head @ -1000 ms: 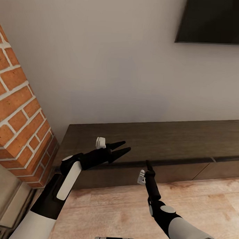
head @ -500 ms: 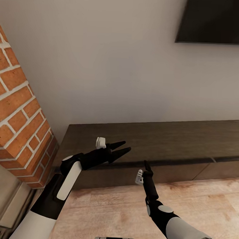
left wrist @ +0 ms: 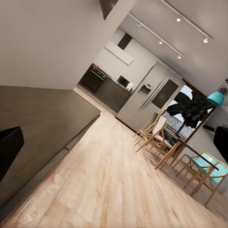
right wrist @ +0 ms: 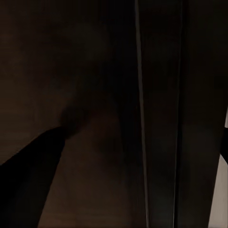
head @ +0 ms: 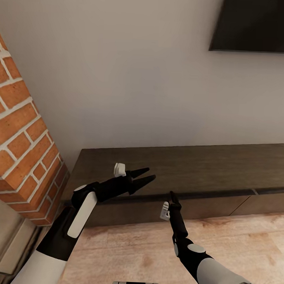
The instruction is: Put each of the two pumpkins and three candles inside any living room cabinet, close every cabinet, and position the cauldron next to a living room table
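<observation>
1. Cabinet: long, low, dark brown; set against the wall beside the brick column; drawer fronts seen flush.
2. Left gripper: held over the cabinet top, fingers parted, nothing held.
3. Right gripper: tip at the cabinet's front top edge; finger spacing cannot be told.
</observation>
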Motion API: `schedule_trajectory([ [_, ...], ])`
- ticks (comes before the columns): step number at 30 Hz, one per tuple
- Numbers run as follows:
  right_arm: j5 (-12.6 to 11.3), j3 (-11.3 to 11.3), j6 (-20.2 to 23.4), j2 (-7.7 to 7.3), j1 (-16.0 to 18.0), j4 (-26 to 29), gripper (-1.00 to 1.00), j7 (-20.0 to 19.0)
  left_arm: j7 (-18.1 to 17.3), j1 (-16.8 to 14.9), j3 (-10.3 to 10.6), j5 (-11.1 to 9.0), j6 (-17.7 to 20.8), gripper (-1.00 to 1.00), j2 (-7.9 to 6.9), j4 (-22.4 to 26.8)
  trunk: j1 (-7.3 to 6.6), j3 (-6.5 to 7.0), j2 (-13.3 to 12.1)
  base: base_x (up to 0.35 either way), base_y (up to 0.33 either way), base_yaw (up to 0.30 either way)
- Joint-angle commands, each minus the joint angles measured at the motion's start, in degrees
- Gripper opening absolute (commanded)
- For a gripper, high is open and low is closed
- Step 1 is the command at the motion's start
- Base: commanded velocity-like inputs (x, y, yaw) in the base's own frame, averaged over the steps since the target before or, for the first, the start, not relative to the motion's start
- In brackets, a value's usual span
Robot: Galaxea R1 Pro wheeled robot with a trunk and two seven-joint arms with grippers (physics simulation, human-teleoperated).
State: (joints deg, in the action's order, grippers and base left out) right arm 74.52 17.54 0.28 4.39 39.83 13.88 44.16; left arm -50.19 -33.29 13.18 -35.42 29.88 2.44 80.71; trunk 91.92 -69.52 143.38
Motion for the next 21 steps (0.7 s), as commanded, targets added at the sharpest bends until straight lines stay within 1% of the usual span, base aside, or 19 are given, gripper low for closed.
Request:
schedule_trajectory([
  [1, -0.17, -0.05, -0.10, 0.00, -0.02, -0.05, -1.00, -0.27, 0.00, 0.00, 0.00, 0.00, 0.00, 1.00, 0.00, -0.01, 0.01, -0.01, 0.00, 0.000, 0.000, 0.000],
  [4, -0.17, -0.05, -0.05, 0.14, -0.02, -0.01, -1.00, -0.02, 0.00, -0.01, 0.00, 0.00, 0.00, 1.00, -0.03, 0.01, 0.01, -0.01, 0.00, 0.000, 0.000, 0.000],
  [5, -0.12, -0.05, 1.06, 0.55, -0.04, 0.00, -1.00, 0.13, 0.00, -0.02, 0.00, 0.00, 0.00, 1.00, 0.01, -0.01, 0.01, -0.01, 0.00, 0.000, 0.000, 0.000],
  [8, -0.09, 0.01, 4.23, 0.79, -0.27, 0.05, -1.00, 0.40, 0.05, -0.02, 0.00, 0.00, 0.00, 1.00, 0.02, -0.01, 0.01, -0.01, 0.00, 0.000, 0.000, 0.000],
  [10, -0.08, -0.02, 4.99, 0.84, -0.33, 0.11, -1.00, 0.84, 0.07, -0.01, 0.00, 0.00, 0.00, 1.00, 0.02, -0.02, 0.01, -0.01, 0.00, 0.000, 0.000, 0.000],
  [13, -0.15, -0.05, 5.37, 0.81, -0.36, 0.13, -1.00, 1.52, 0.12, -0.02, 0.00, 0.00, -0.01, 1.00, 0.02, -0.02, 0.01, -0.01, 0.00, -0.008, 0.000, 0.000],
  [17, -0.17, -0.05, 5.38, 0.80, -0.37, 0.18, -1.00, 1.62, 0.17, 0.01, 0.00, 0.00, 0.00, 1.00, 0.18, -0.02, 0.01, -0.01, 0.00, -0.129, 0.000, 0.000],
  [21, -0.17, -0.10, 5.23, 0.74, -0.37, 0.38, -1.00, 1.63, 0.18, -0.01, 0.00, 0.00, -0.07, 1.00, 0.11, -0.02, 0.01, -0.01, 0.00, -0.016, 0.000, 0.000],
])
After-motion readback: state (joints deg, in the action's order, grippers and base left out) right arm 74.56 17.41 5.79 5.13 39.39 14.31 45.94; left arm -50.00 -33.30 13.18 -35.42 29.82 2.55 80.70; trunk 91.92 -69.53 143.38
